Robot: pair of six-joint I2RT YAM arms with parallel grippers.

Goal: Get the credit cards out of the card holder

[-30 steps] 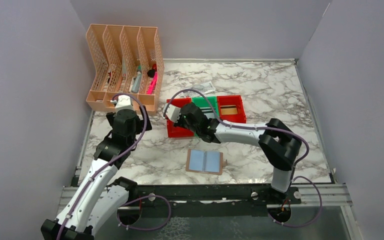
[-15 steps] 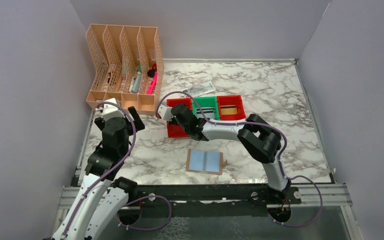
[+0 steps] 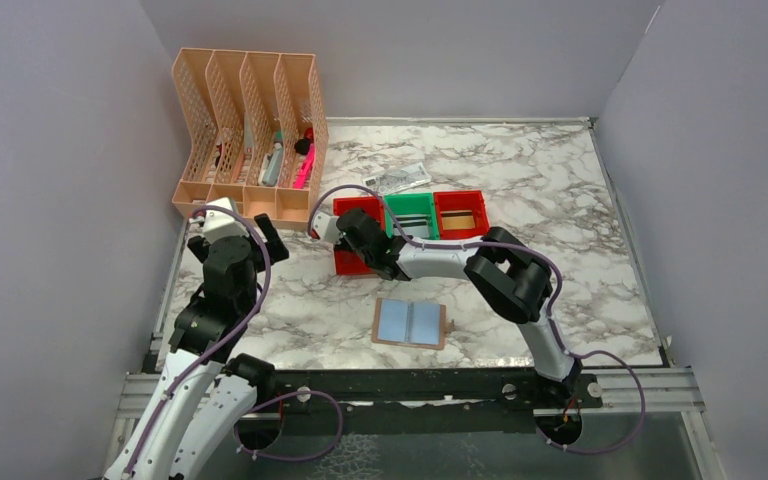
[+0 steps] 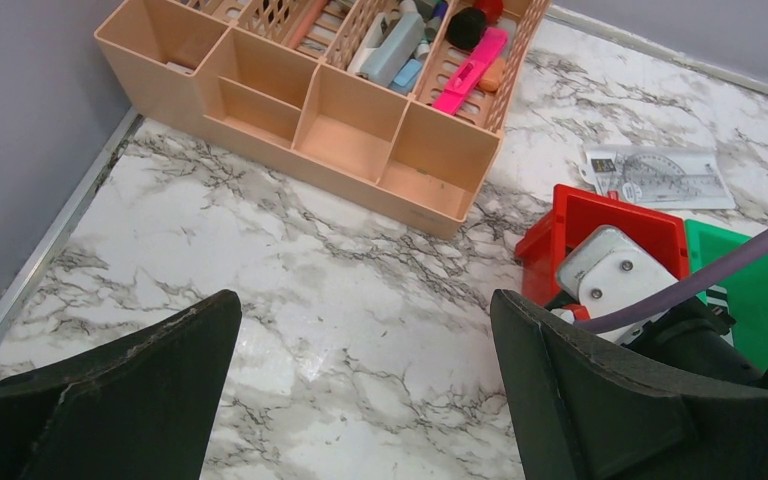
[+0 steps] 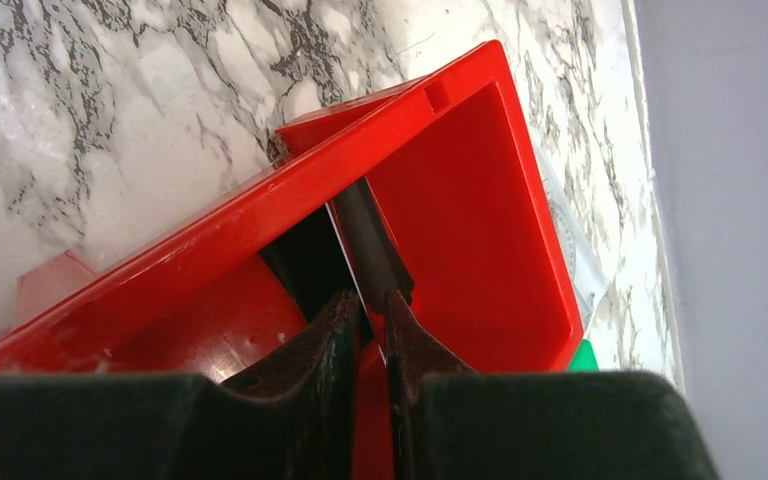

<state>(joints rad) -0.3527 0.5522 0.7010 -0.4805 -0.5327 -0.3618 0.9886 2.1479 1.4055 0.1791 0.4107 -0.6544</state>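
The card holder (image 3: 410, 324) lies open on the marble, its two blue-grey panels facing up, with no card showing in it. My right gripper (image 3: 346, 234) is over the left red bin (image 3: 352, 262). In the right wrist view it (image 5: 368, 312) is opening to let go of a thin dark credit card (image 5: 365, 238), edge-on inside that red bin (image 5: 460, 170). A striped card (image 3: 415, 214) lies in the green bin and a gold-toned card (image 3: 463, 218) in the right red bin. My left gripper (image 4: 365, 330) is open and empty above bare marble at the left (image 3: 232, 226).
A peach desk organizer (image 3: 250, 130) with pens stands at the back left; it also shows in the left wrist view (image 4: 330, 110). A clear packet with a protractor (image 3: 397, 179) lies behind the bins. The green bin (image 3: 410, 212) and right red bin (image 3: 462, 215) adjoin the left red one.
My right gripper has moved down with the card, over the left red bin. My left arm has pulled back to the left, away from the bins.
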